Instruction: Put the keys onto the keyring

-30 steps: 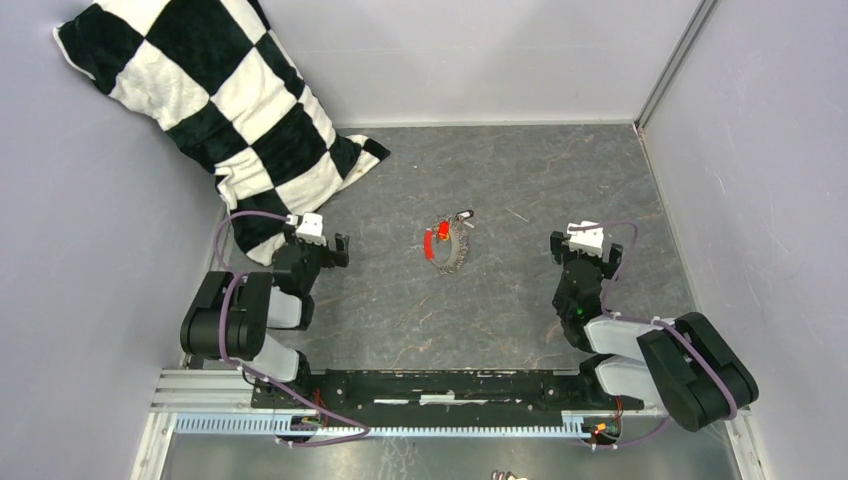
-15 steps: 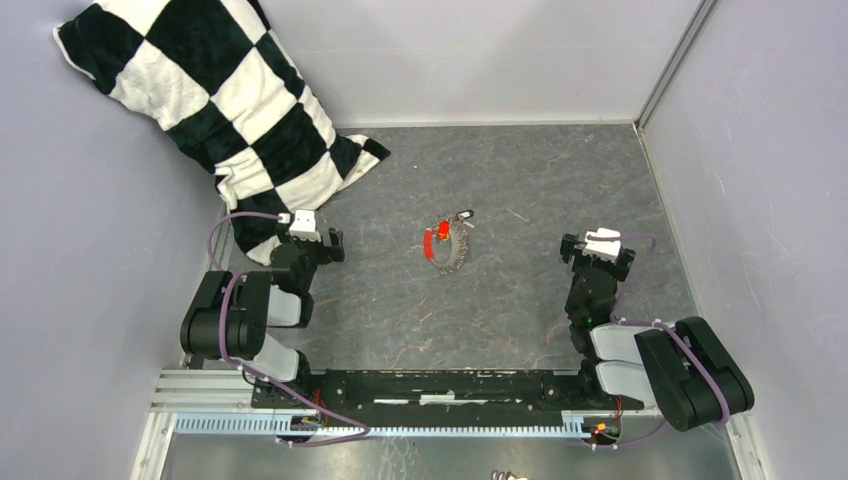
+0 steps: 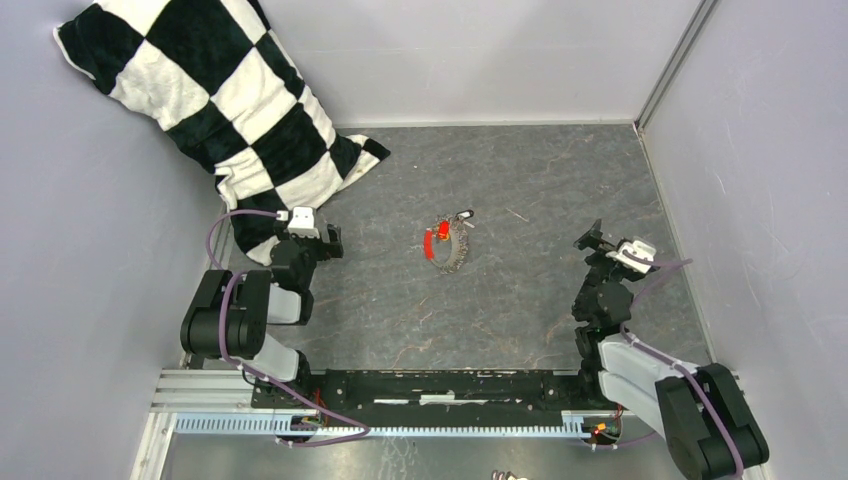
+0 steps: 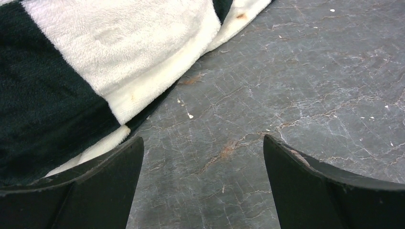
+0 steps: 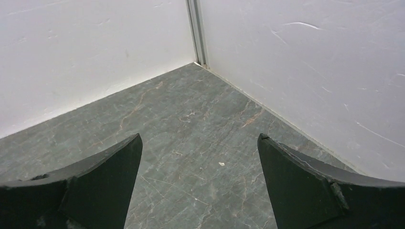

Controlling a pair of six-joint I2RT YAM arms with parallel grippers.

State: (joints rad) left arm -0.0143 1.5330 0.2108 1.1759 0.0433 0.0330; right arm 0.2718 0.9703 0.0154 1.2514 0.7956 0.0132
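The keyring (image 3: 453, 256), a thin grey wire loop with a red sleeve (image 3: 431, 244), lies on the dark stone floor at the middle of the top view. The keys (image 3: 452, 222) cluster at its far edge: a red-headed one and a dark one with a silvery blade. My left gripper (image 3: 331, 241) hovers to their left, open, with only floor between its fingers (image 4: 203, 140). My right gripper (image 3: 597, 248) is to their right, open and empty (image 5: 199, 138), facing the far right corner. Neither wrist view shows the keys or the keyring.
A black-and-white checked blanket (image 3: 210, 95) is heaped at the far left, its edge (image 4: 119, 62) just ahead of my left fingers. Grey walls close in the floor; the right wall (image 5: 305, 62) and the corner seam (image 5: 197, 33) stand ahead of my right gripper.
My right gripper has swung to the right, away from the keys and toward the right wall. My left gripper has edged slightly left. Both stay open; the keys and keyring have not moved.
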